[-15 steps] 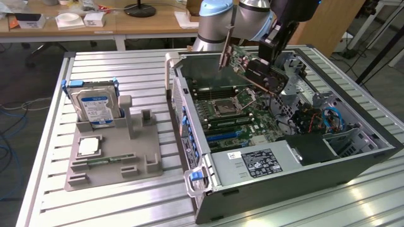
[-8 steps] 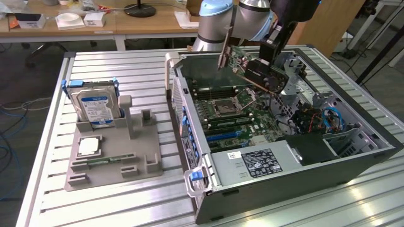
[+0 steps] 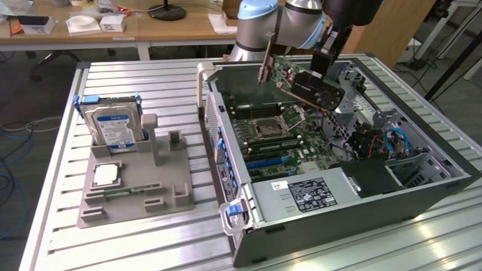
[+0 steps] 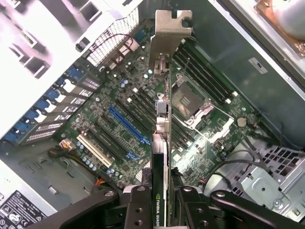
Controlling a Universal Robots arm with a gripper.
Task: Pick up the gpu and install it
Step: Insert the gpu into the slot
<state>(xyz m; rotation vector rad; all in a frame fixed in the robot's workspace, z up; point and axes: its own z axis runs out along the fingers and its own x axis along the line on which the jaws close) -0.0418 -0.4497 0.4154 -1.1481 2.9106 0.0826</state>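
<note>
The jaws are clamped on the gpu (image 3: 312, 89) (image 4: 161, 157), one on each flat side. The wrist view shows the black card edge-on, squeezed tight between them. The arm (image 3: 297, 17) holds the gpu up in the air over the open PC case (image 3: 339, 214), above the green main board (image 3: 290, 138), & it's not in any slot yet. In the exterior view the card hangs tilted. Its shiny metal end plate (image 3: 265, 56) is toward the exterior view's left, & the card slopes down toward the exterior view's right. In the wrist view that plate (image 4: 167, 33) is at the far end from the jaws. The long blue slot (image 4: 125, 125) lies on the board to one side of the card, & the square chip socket (image 4: 188, 98) is on the other side. On the bench (image 3: 135, 79), at the exterior view's left of the case, a grey tray (image 3: 169, 175) holds a hard drive (image 3: 113, 127) standing up, plus a silver chip (image 3: 105, 174) & a thin green stick (image 3: 126, 192) lying flat.
</note>
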